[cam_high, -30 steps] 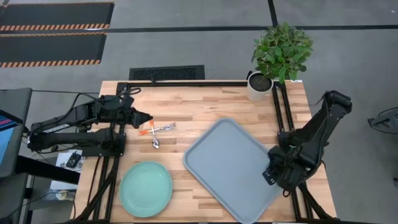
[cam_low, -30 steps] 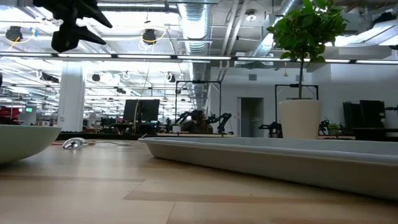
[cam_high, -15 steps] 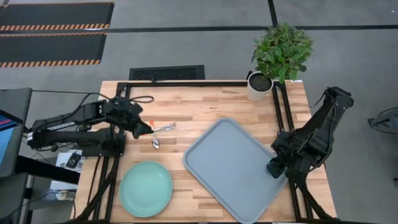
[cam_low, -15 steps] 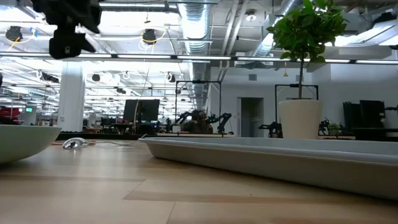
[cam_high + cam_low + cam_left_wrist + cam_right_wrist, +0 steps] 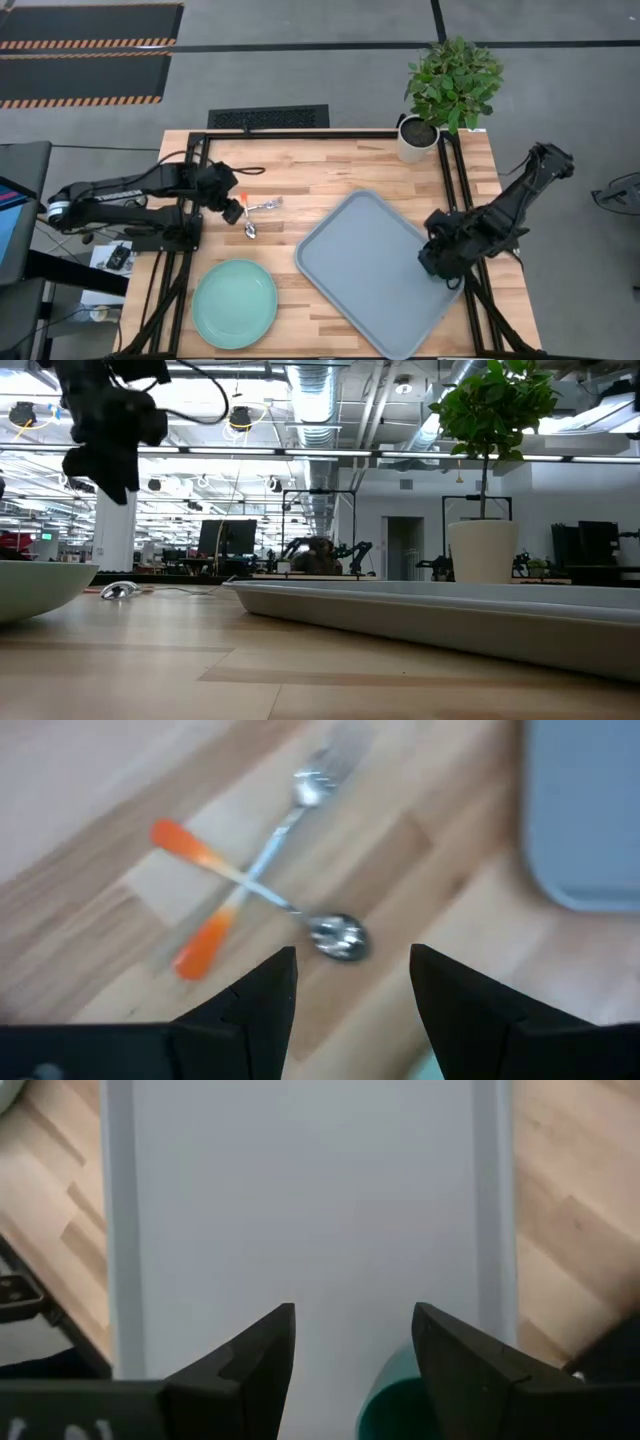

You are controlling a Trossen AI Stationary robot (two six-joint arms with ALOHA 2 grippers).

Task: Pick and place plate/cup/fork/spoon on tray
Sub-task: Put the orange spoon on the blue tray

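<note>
The fork (image 5: 262, 860) and the spoon (image 5: 338, 935) lie crossed on the table, orange handles toward the left; they also show in the high view (image 5: 258, 208). My left gripper (image 5: 352, 960) hangs open just above them (image 5: 232, 206), touching nothing. The mint-green plate (image 5: 234, 303) lies near the front edge. The grey-blue tray (image 5: 375, 270) lies at the right. My right gripper (image 5: 354, 1320) is open over the tray's right rim (image 5: 440, 262). The dark green cup (image 5: 388, 1402) shows low beside one of its fingers; the arm hides it from above.
A white pot with a green plant (image 5: 416, 140) stands at the far right corner, just behind the tray. Black frame rails (image 5: 452, 190) run along the table's left, right and far edges. Bare wood lies between the plate and the tray.
My left gripper has tipped downward and come down toward the fork and spoon, shifting a little toward the near edge. My right arm has swung toward the far edge and the left, farther over the tray's right rim. The fork, spoon, plate and tray have kept still.
</note>
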